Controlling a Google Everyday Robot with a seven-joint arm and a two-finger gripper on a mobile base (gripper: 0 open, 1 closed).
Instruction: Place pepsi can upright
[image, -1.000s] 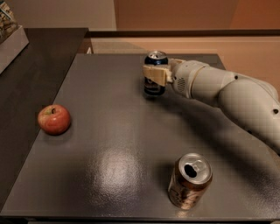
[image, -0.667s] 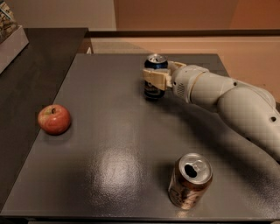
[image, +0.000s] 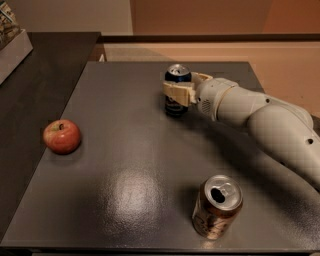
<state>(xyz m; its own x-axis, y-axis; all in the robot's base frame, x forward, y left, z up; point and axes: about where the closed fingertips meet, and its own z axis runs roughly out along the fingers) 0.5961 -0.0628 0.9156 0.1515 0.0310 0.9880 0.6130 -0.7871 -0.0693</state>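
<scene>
The pepsi can (image: 175, 107), dark blue with a silver top, stands upright on the dark grey table (image: 125, 190) near its far edge. My gripper (image: 178, 86) reaches in from the right on the white arm (image: 260, 120). Its tan fingers (image: 176, 93) are open around the can's upper half, one across the front and one behind. The can's bottom looks to be resting on the table top.
A red apple (image: 62, 136) lies at the table's left side. A brown can with an open silver top (image: 217, 206) stands near the front edge, right of centre. A darker counter (image: 35, 75) adjoins on the left, with a box (image: 11, 40) at its far corner.
The gripper and the pepsi can have sunk slightly toward the table. The apple and the brown can have not moved.
</scene>
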